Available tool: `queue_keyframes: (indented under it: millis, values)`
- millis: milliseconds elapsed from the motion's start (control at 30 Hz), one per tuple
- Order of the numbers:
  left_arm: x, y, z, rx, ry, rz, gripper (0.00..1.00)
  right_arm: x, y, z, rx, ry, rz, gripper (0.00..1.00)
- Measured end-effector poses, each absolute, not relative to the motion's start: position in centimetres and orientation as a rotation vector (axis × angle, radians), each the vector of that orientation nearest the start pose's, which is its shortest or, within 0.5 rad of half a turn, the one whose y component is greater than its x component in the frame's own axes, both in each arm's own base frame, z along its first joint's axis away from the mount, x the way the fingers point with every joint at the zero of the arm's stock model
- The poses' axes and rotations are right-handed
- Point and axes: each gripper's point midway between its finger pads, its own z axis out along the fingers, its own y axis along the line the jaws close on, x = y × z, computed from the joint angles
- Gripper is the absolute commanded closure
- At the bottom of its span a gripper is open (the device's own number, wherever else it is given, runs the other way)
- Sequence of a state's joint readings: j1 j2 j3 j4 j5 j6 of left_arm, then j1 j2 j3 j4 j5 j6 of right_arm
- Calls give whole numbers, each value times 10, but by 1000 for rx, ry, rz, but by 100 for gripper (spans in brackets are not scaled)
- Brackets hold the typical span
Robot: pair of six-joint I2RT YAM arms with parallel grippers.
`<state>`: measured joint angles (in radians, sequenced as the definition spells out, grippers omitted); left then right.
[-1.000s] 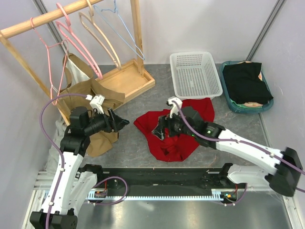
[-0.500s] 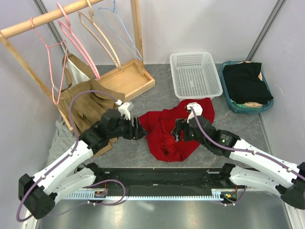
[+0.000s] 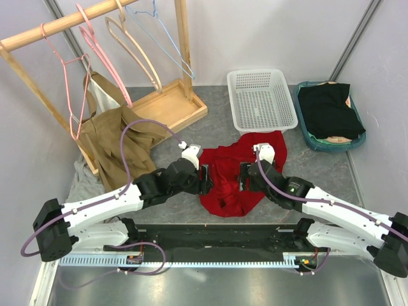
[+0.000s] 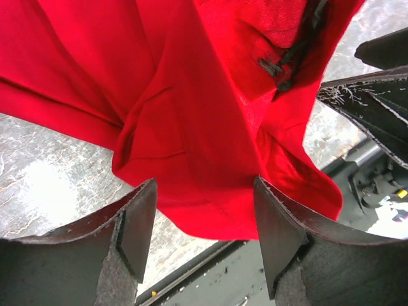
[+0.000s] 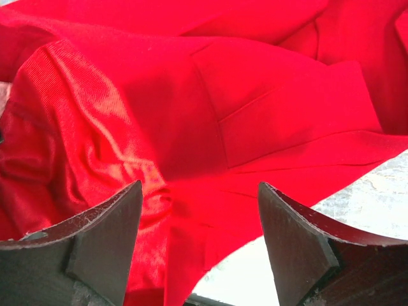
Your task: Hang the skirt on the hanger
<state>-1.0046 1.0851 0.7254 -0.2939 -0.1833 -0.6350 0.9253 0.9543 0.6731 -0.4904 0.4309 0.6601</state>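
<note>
The red skirt [image 3: 227, 193] lies crumpled on the desk [image 3: 185, 131], directly between the two tools. Each arm has one side of it in front of its fingers, which suits a two-handed lift of a limp garment. The left tool [image 3: 204, 180] stands with its fingers wide apart over the skirt's near-left edge. Its wrist view shows a fold and a small dark fastener in the cloth just beyond the fingertips. The right tool [image 3: 243, 178] is also spread apart and holds nothing, with a ridge of bunched fabric lying ahead of its gap. I cannot tell whether either tool's tips already touch the cloth.

The step in hand looks like choosing grasp points, probably along the waistband, so that the skirt hangs open rather than balled up. The wire hangers [image 3: 137, 48] hang on the wooden rail [image 3: 60, 24], far beyond the left tool and off to its left, so the carry will be long. A brown garment [image 3: 118, 141] sits under that rail and could snag a trailing hem.
</note>
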Motion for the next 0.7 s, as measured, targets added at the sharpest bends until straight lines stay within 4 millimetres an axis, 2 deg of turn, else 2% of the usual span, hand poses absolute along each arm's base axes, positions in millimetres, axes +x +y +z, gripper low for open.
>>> queue_keyframes:
  millis: [200, 433, 500, 567, 700]
  values:
    - [185, -280, 145, 305, 2234, -671, 29, 212, 186, 115, -59, 2276, 277, 21]
    - [187, -287, 170, 276, 2139, -735, 31, 214, 180, 99, -12, 2284, 227, 21]
    - [188, -290, 166, 281, 2147, -726, 33, 215, 179, 97, 2, 2281, 222, 21]
    - [191, -293, 156, 288, 2175, -696, 38, 216, 177, 97, 19, 2274, 216, 22]
    - [199, -297, 133, 282, 2254, -582, 58, 219, 176, 99, 42, 2260, 205, 25]
